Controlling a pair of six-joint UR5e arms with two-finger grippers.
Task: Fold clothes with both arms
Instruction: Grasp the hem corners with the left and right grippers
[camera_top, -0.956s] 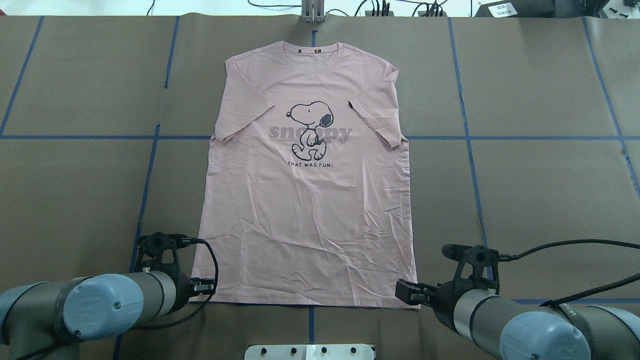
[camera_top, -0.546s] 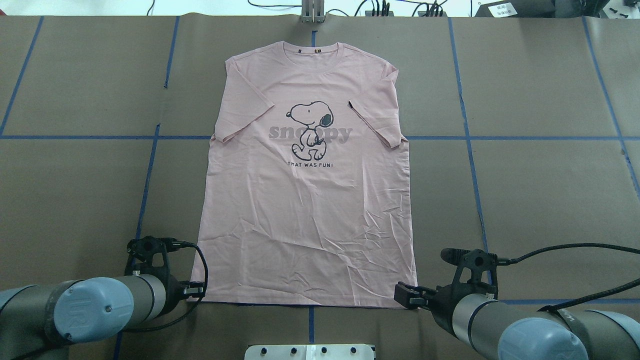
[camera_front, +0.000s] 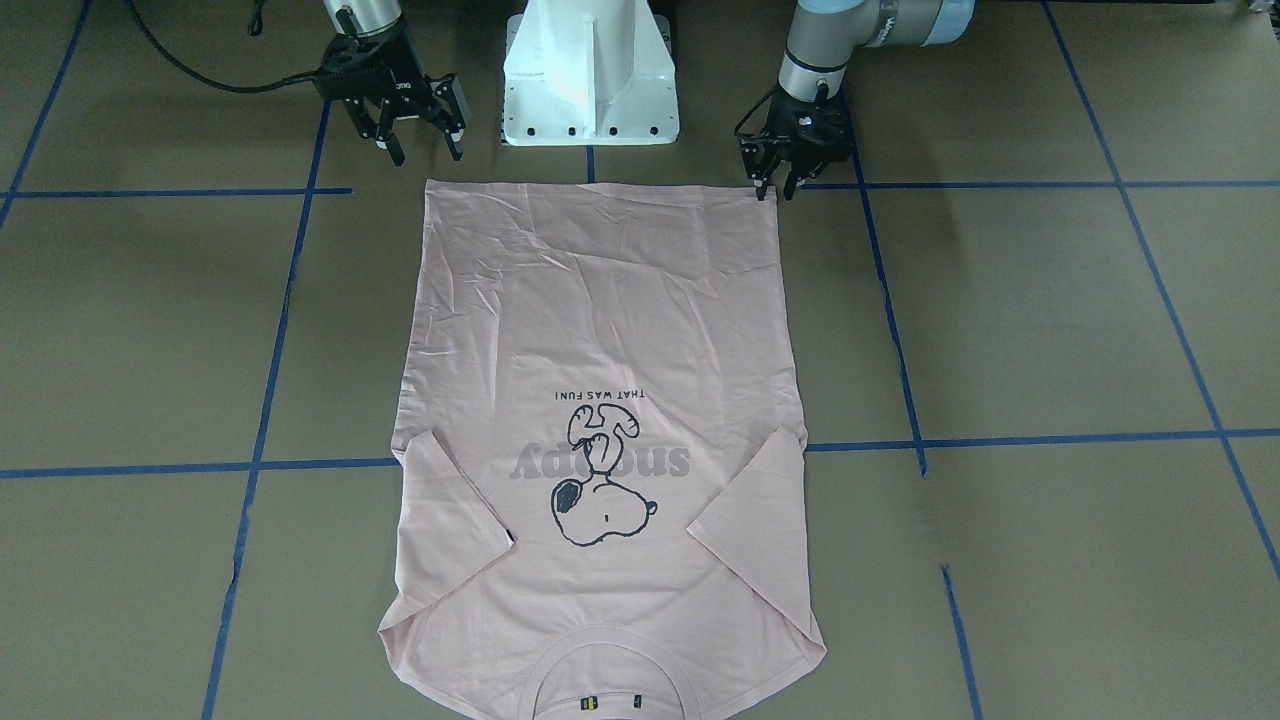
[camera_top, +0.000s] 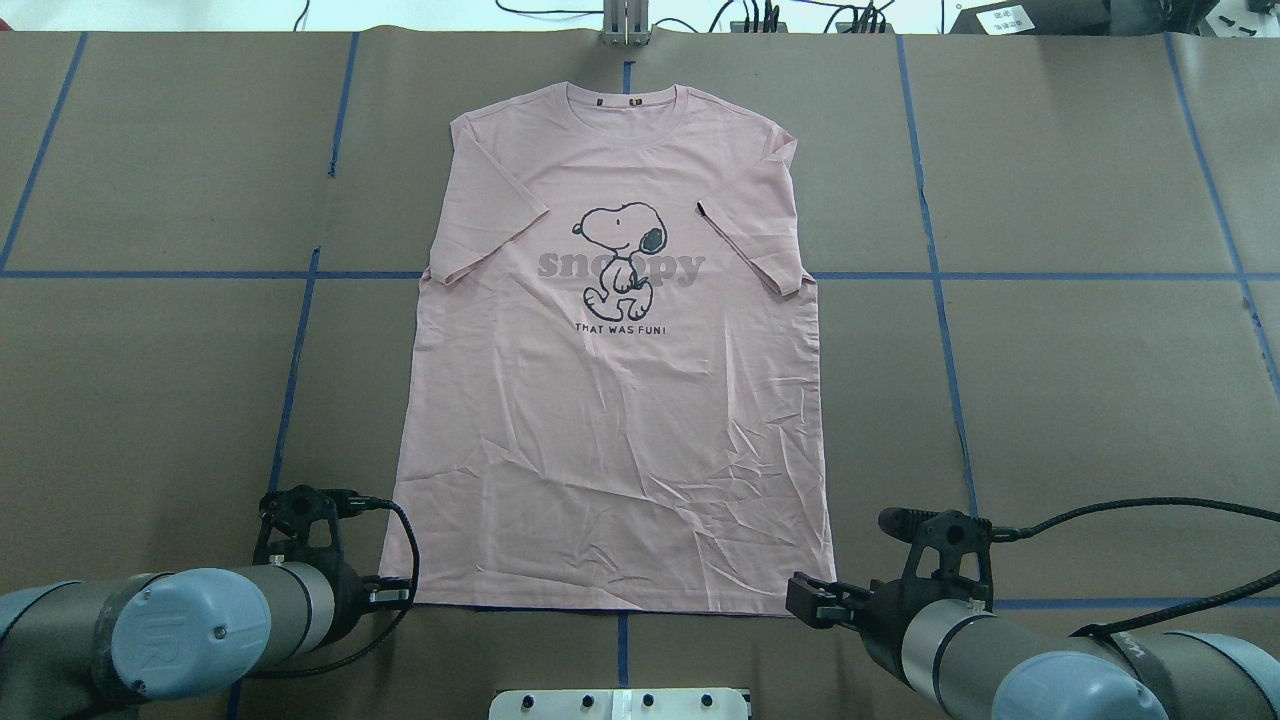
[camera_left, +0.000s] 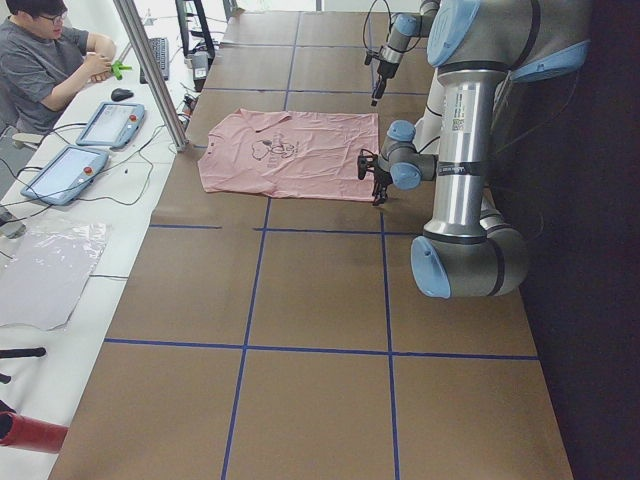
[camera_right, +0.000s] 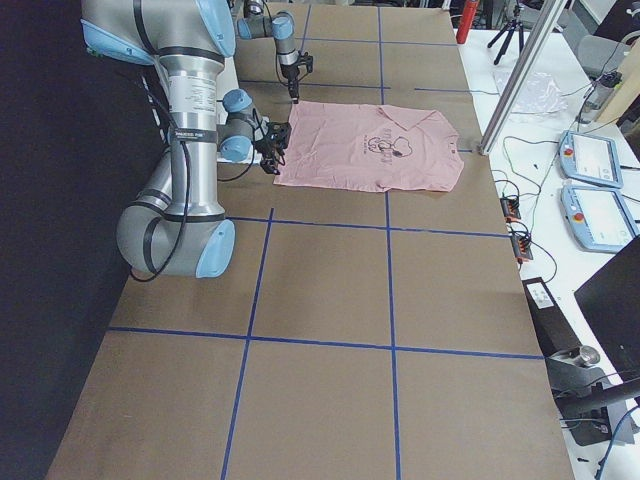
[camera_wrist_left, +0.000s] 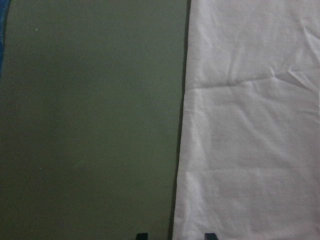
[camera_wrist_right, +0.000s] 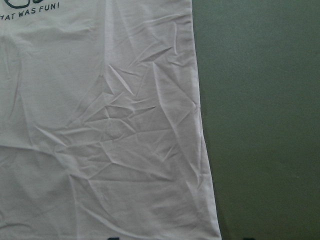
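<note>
Backing toward the shirt's (camera_top: 610, 420) hem corners, my left hand (camera_front: 775, 192) is narrowly parted, my right hand (camera_front: 426, 156) spread wide.

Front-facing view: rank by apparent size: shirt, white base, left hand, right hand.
1. Shirt, by far the largest.
2. White base, though the top edge cuts it off.
3. Right hand and left hand: near alike. The right looks slightly bigger only because its fingers spread wider, so I leave them unranked.
</note>
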